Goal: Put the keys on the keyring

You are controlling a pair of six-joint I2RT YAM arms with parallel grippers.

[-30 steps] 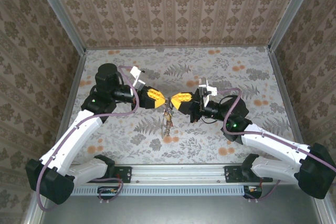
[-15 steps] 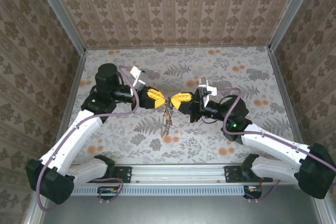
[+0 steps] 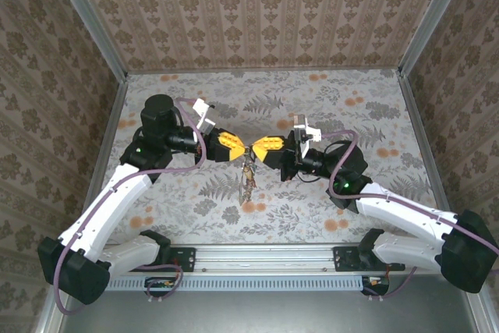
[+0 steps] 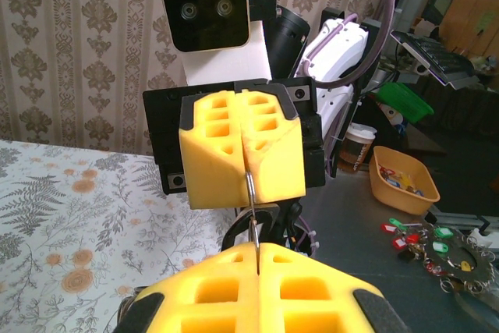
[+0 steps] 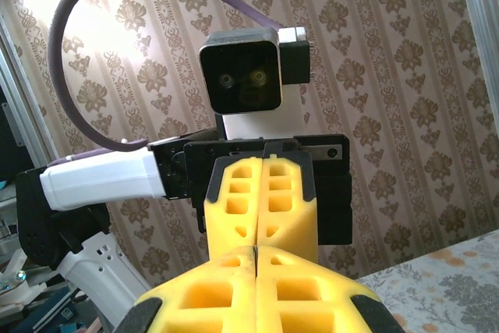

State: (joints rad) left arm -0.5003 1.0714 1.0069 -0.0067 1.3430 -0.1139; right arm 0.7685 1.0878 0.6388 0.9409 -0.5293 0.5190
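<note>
**A:** Where is the thin, dark grey metal loop of the keyring?

**B:** Right at the tips of the left gripper, the one with blocky yellow fingers. In the left wrist view, the wire comes out of the seam between those fingers. It runs straight into the seam of the right gripper, which faces the left gripper tip to tip.

**A:** So how far apart are the left gripper's fingers?

**B:** Not at all. They are pressed flat together with no gap, pinching the keyring wire.

**A:** And the right gripper?

**B:** The same. Its two yellow blocks meet along one line and the wire disappears into that line, so it grips the loop from the side opposite the left gripper.

**A:** What about the small keys?

**B:** From above, they hang in a narrow brownish bunch just below the left gripper's tips. The bunch dangles towards the grey, leaf-patterned table. They are too small there to tell one key from another, or to make out colours.

**A:** Does the bunch touch the table?

**B:** I cannot tell from above.
</note>
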